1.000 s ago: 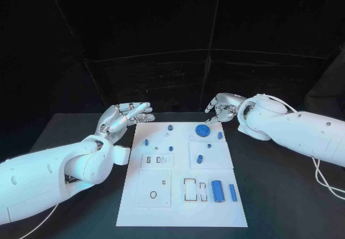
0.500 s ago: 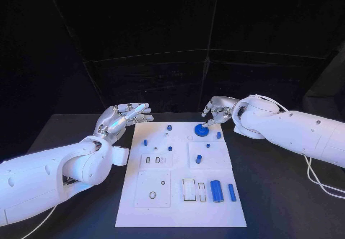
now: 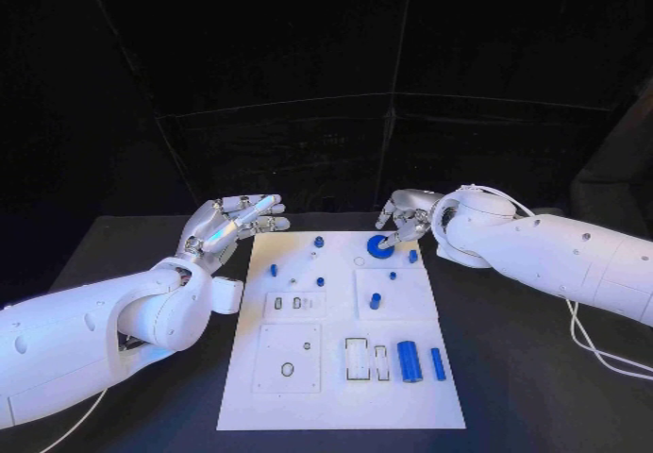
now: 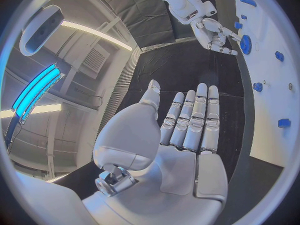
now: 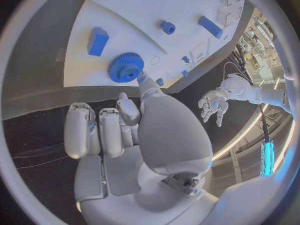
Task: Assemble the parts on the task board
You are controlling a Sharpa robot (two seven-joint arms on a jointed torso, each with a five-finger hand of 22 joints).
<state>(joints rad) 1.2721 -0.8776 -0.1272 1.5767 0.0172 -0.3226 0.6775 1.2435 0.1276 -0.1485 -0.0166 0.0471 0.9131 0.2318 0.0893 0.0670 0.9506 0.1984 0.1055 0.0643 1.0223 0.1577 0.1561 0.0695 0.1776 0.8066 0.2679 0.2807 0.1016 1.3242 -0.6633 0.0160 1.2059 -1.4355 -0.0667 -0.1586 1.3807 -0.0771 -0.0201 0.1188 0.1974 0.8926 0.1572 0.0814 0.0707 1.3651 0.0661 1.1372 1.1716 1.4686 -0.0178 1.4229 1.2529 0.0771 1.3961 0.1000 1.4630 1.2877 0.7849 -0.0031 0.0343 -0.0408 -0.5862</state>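
The white task board (image 3: 341, 396) lies in the middle of the black table. A blue gear (image 3: 379, 246) (image 5: 125, 67) sits near its far right corner. My right hand (image 3: 406, 216) (image 5: 134, 135) hovers just behind the gear with most fingers curled in. One fingertip (image 5: 143, 78) touches the gear, and the hand holds nothing. My left hand (image 3: 240, 218) (image 4: 184, 130) is held flat and empty above the table, off the board's far left corner, fingers stretched out side by side. The left wrist view also shows the right hand (image 4: 215, 34) by the gear (image 4: 245, 44).
Two long blue bars (image 3: 410, 361) (image 3: 438, 364) lie at the board's near right beside white slots (image 3: 359, 360). Small blue pegs (image 3: 320, 242) (image 3: 274, 270) (image 3: 375, 301) and a blue block (image 3: 412, 256) stand farther back. Bare black table flanks the board.
My right hand has moved slightly left and down, and its fingertip now touches the gear. The left hand has stayed where it was.
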